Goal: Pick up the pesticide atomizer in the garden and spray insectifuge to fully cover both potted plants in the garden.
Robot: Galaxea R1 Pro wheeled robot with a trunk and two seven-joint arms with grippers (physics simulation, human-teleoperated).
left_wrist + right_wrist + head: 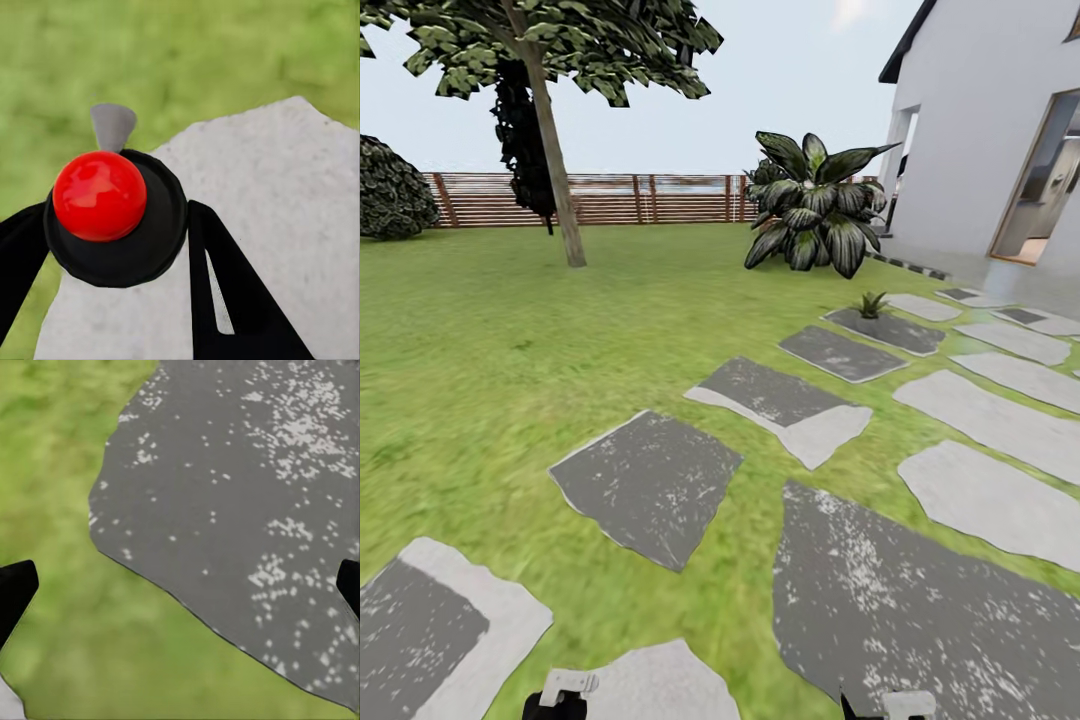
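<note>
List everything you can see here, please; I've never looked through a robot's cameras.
lawn: one, green, all around
stones: many, grey and white, across the lawn
tree: one, dark green, far left
fence: one, brown, at the back
shrub: one, striped green, by the house
house: one, white, right
small plant: one, green, on a far stone
atomizer: one, dark, red knob, held
left end effector: black, gripping atomizer
right end effector: black, open

Left gripper [112, 247]: black fingers closed around a round black, red-topped object; right gripper [180, 585]: black fingers spread wide, nothing between.
</note>
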